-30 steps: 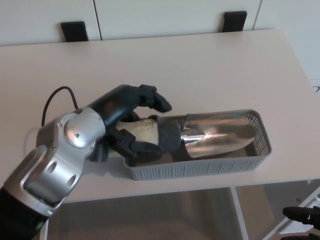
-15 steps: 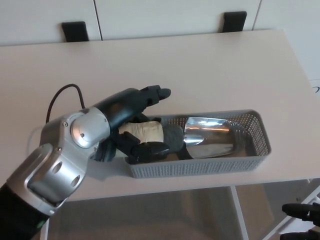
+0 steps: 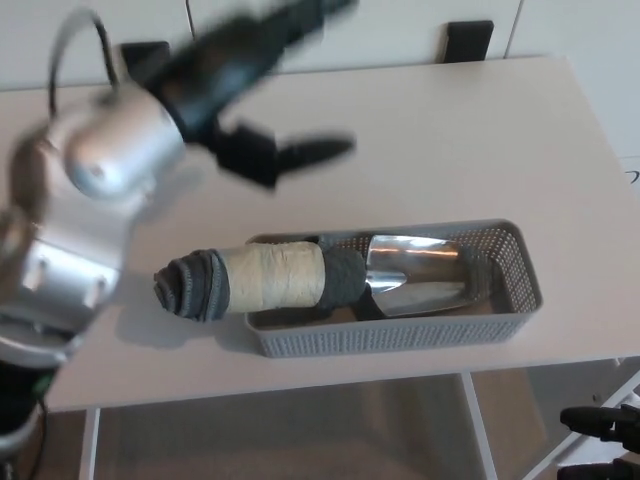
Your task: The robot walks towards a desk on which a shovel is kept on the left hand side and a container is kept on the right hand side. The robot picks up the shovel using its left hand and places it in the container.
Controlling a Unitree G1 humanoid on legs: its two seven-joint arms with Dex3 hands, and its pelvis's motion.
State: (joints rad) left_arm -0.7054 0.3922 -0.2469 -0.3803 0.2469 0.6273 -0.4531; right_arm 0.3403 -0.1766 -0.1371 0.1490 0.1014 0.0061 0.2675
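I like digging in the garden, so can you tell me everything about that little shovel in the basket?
The small hand shovel with a shiny silver metal scoop lies on its side in the grey plastic mesh container on the pale desk. Its scoop rests inside the container. Its thick handle looks tan in the middle with dark grey ends, and sticks out over the container's left rim, its end hanging above the desk. Nothing holds it: the robot's black left hand is raised above the desk, apart from it, blurred.

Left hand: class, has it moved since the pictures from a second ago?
Yes. The left hand has let go of the shovel and risen toward the desk's far edge, open; the container stays put.
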